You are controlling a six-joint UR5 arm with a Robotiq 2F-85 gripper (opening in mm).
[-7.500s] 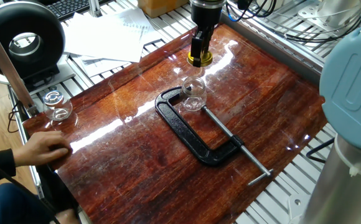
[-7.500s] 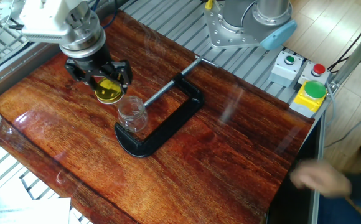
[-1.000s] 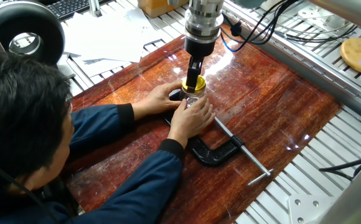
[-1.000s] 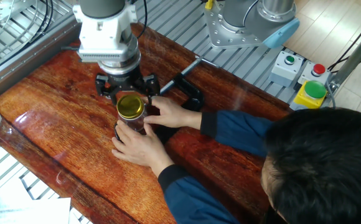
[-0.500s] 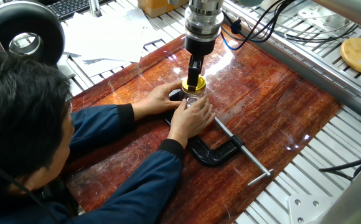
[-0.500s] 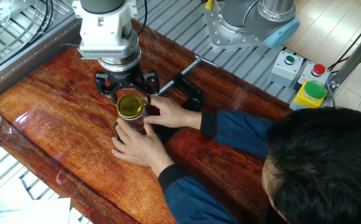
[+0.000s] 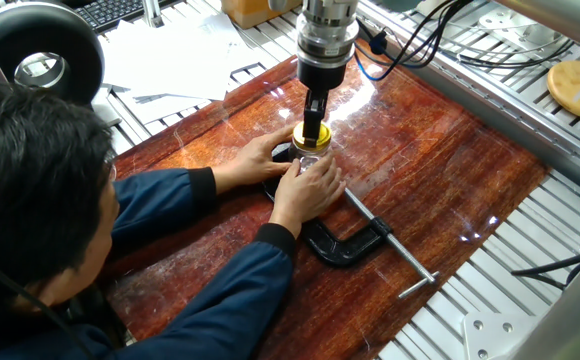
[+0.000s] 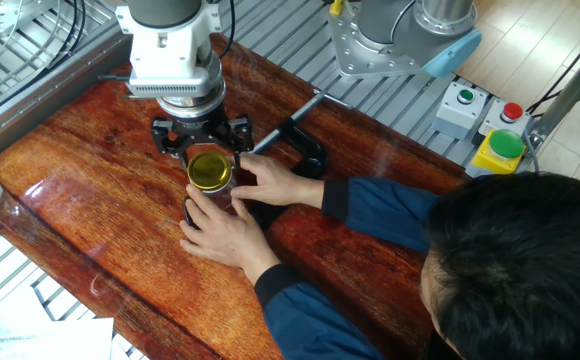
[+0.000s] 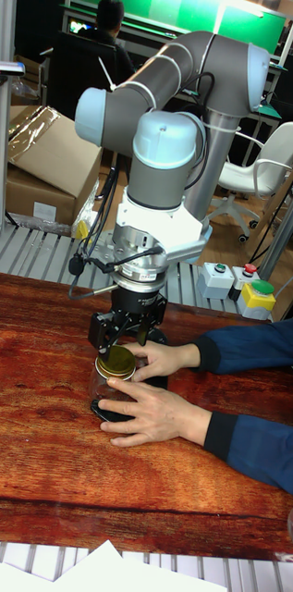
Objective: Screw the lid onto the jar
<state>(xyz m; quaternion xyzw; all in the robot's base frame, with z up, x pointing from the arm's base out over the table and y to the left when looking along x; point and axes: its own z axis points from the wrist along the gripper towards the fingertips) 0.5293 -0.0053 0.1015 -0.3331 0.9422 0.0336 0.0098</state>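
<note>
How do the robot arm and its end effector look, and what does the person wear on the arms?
The arm is grey with pale blue joint caps and a white wrist flange; black cables run beside it. The end effector has black fingers. The person's sleeves are dark blue.

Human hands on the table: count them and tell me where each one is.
2. One hand wraps the front of the jar; the other hand rests behind it, beside the gripper holding the lid. No others show.
</note>
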